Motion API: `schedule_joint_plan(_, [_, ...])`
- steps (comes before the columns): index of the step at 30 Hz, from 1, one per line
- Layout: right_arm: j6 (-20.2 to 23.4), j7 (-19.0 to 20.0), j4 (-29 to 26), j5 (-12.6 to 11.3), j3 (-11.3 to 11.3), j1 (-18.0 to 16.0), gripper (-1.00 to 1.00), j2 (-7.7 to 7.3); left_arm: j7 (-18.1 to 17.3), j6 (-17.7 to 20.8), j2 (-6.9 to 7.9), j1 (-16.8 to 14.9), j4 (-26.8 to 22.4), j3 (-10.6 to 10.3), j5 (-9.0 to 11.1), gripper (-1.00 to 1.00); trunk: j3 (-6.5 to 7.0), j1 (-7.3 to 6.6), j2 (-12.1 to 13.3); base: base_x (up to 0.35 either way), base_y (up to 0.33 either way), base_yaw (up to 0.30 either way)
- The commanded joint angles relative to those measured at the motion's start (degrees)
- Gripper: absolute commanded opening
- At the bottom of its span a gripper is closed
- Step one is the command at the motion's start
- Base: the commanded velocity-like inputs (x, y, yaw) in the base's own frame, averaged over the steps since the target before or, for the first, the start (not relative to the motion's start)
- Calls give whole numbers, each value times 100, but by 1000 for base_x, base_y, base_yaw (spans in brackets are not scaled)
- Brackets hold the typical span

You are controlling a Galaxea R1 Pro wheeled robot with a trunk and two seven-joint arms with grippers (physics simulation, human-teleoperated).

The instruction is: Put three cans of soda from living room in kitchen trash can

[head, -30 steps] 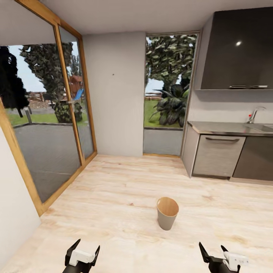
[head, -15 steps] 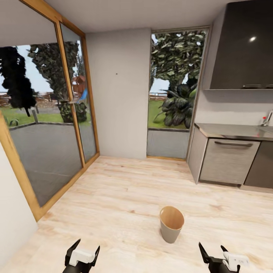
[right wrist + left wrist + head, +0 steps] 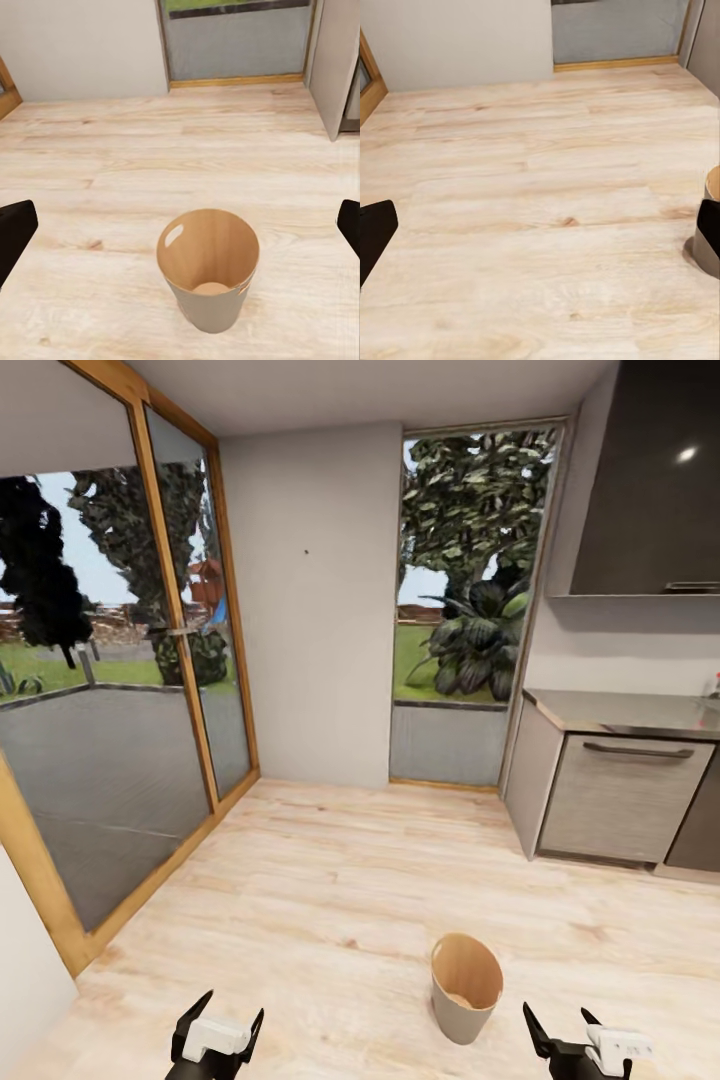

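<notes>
The kitchen was the biggest thing in the head view: a pale wood floor [image 3: 330,890] went from the robot to a grey wall [image 3: 310,600], with tall wood-framed glass doors [image 3: 110,690] at the left and a narrow window [image 3: 470,590] beside the wall, both showing a green garden. At the right stood grey cabinets [image 3: 615,800] under a brownish-grey worktop [image 3: 620,712], and a dark upper cabinet [image 3: 655,490] hung above them. No brand, label or writing could be read on any surface.

The tash can [image 3: 466,987] stood upright on the floor, near the robot and closer to its right side, well apart from the cabinets. It was grey outside and wood-brown inside. In the right wrist view the tash can [image 3: 209,268] was seen from above between the two dark fingertips, not touching them, with a slot-shaped hole near its rim and a round brown bottom; if anything lay inside, I could not tell. In the left wrist view only one edge of the tash can [image 3: 708,232] came in.

The left hand [image 3: 218,1022] was low in the head view, its black fingers spread wide and holding nothing. The right hand [image 3: 560,1025] was also spread wide and empty, just beside the tash can but not touching it
</notes>
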Motion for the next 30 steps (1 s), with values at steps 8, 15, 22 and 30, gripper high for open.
schedule_joint_plan(8, [0, -13, 5, 1, 194, -4, 100, -7, 16, 0, -6, 0, 5, 0, -3, 100, 0, 0, 0, 327, 95, 0])
schedule_joint_plan(15, [0, -22, 6, 1, 217, -5, 100, -9, 32, 0, -8, 0, 7, 0, -4, 100, 0, 0, 0, 327, 35, 0])
schedule_joint_plan(22, [0, -57, 6, 4, 216, -3, 100, -9, 35, 3, -9, -6, 7, 2, -4, 100, 0, 0, 0, 327, 4, 0])
schedule_joint_plan(30, [0, -59, 6, 8, 209, -5, 100, -9, 36, -1, -9, -9, 42, 28, -1, 100, 0, 0, 0, 320, 0, 0])
